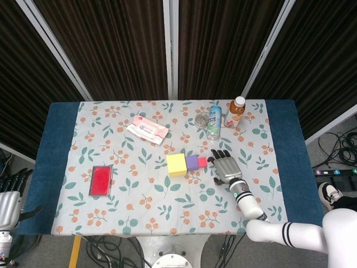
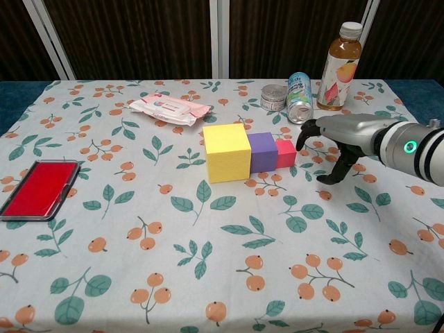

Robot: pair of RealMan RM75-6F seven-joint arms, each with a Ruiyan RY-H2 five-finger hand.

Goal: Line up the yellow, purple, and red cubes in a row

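The yellow cube (image 1: 177, 164) (image 2: 227, 152), the smaller purple cube (image 1: 192, 162) (image 2: 263, 152) and the still smaller red cube (image 1: 202, 162) (image 2: 286, 152) stand touching in a row near the table's middle, yellow at the left. My right hand (image 1: 226, 167) (image 2: 334, 137) hovers just right of the red cube, fingers spread and arched down, holding nothing. Its fingertips (image 2: 300, 144) are a sliver away from the red cube. My left hand (image 1: 10, 196) hangs off the table's left front corner with nothing in it.
A flat red case (image 1: 101, 180) (image 2: 38, 187) lies front left. A pink wipes pack (image 1: 148, 129) (image 2: 168, 108) lies at the back. Behind my right hand are a tipped blue can (image 1: 214, 121) (image 2: 299, 88), a small tin (image 2: 274, 97) and a tea bottle (image 1: 235, 111) (image 2: 340, 66).
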